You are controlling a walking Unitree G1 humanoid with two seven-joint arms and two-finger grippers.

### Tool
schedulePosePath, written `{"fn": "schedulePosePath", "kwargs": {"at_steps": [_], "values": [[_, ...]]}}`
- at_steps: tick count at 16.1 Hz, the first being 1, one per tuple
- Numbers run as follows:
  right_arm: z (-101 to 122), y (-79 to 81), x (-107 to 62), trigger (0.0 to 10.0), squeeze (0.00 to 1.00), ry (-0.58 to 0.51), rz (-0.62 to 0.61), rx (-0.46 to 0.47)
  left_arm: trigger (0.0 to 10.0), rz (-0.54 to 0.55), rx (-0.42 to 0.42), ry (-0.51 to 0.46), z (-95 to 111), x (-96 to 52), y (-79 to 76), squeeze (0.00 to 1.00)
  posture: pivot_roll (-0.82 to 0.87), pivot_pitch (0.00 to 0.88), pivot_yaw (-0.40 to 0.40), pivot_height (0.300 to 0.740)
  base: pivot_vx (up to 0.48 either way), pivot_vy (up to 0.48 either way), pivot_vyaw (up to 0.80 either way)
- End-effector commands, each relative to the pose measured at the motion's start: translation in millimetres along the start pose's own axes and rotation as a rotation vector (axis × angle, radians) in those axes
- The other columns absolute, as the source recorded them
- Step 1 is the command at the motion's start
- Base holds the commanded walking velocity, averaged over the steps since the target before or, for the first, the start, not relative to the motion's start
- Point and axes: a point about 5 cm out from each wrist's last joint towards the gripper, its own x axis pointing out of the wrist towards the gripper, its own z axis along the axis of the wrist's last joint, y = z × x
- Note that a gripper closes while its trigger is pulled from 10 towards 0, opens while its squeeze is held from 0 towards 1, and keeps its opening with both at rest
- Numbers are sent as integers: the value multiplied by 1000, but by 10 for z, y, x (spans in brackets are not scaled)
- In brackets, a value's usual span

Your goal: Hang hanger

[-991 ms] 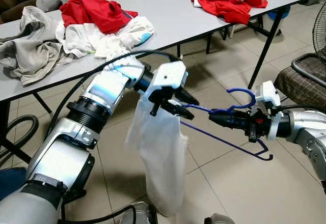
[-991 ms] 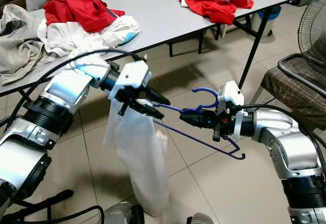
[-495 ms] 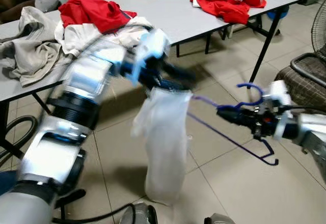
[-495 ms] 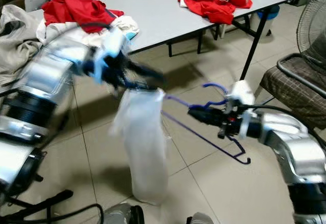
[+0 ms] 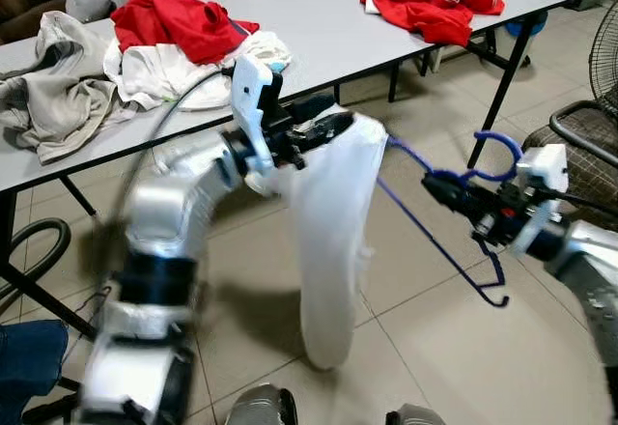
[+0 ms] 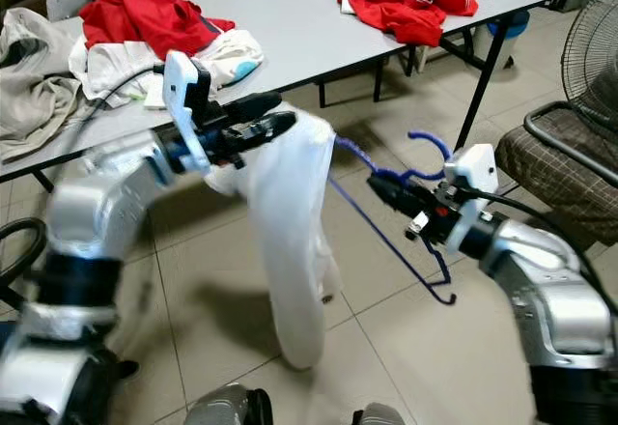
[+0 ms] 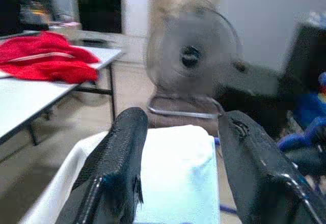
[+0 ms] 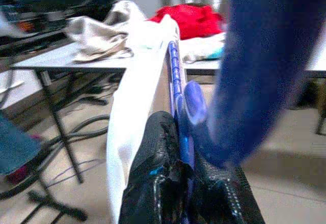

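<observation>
1. Behind the left gripper [image 5: 319, 121], the surface [image 5: 319, 29] carries a grey garment [image 5: 48, 97], then a red and white pile of clothes [image 5: 193, 43], then a red shirt [image 5: 430, 0] further right.
2. The left gripper is open around the top of a white cloth [image 5: 333, 241], its fingers [image 7: 122, 152] standing apart with the fabric in the gap; the cloth hangs down toward the floor [image 5: 425, 348].
3. The blue hanger [image 5: 454, 241] runs from the cloth's top edge, just beside the left gripper, across to the right gripper [image 5: 444, 191].
4. The right gripper is clamped on the hanger just below its hook [image 5: 497, 145]; the hanger's bar slopes down below this gripper.
</observation>
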Motion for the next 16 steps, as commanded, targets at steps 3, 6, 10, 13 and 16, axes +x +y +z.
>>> {"fn": "schedulePosePath", "kwargs": {"at_steps": [3, 6, 10, 13, 16], "values": [[138, -43, 191, 0, 0, -61, -124, -83, 10000, 164, -21, -18, 18, 8, 1, 1000, -189, 0, 89, 740, 0, 0, 0], [143, 19, 424, 0, 0, -46, -169, -106, 10000, 93, 18, 29, -20, 136, -167, 878, -189, 0, 96, 740, 0, 0, 0], [203, 139, 575, 0, 0, -62, -119, -116, 10000, 113, 9, 59, -93, 272, -218, 0, -197, 0, 110, 740, 0, 0, 0], [223, 159, 602, 0, 0, -71, -110, -117, 10000, 162, 56, 77, -116, 316, -193, 0, -201, 0, 115, 740, 0, 0, 0], [242, 229, 632, 0, 0, -77, -67, -114, 10000, 250, 111, 76, -112, 328, -83, 0, -207, 0, 119, 740, 0, 0, 0]]}}
